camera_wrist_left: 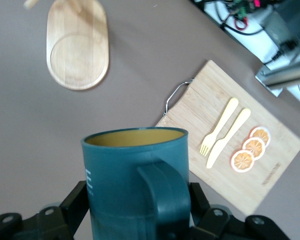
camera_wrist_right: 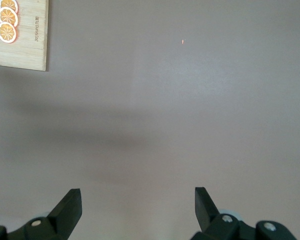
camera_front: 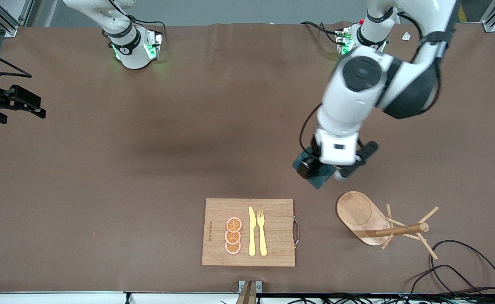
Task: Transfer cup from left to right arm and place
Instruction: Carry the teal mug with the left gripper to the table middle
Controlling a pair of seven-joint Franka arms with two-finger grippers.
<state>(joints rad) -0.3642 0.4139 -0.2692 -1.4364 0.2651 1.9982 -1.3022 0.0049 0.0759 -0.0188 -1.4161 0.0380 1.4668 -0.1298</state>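
Observation:
My left gripper [camera_front: 315, 171] is shut on the dark teal cup [camera_front: 320, 179] and holds it in the air over the bare brown table, close to the oval wooden base [camera_front: 359, 215]. In the left wrist view the cup [camera_wrist_left: 135, 175] sits between the two black fingers [camera_wrist_left: 77, 202] of my left gripper [camera_wrist_left: 137, 200]; its handle faces the camera and its tan inside shows at the rim. My right gripper [camera_front: 36, 107] is open and empty at the right arm's end of the table; in the right wrist view it [camera_wrist_right: 137, 200] hangs over bare table.
A bamboo cutting board [camera_front: 217, 211] with a yellow knife [camera_front: 252, 232], a yellow fork [camera_front: 262, 232] and three orange slices [camera_front: 233, 235] lies near the front edge. A wooden mug tree [camera_front: 407, 230] stands upright on its base. Black cables [camera_front: 462, 270] trail at the front corner.

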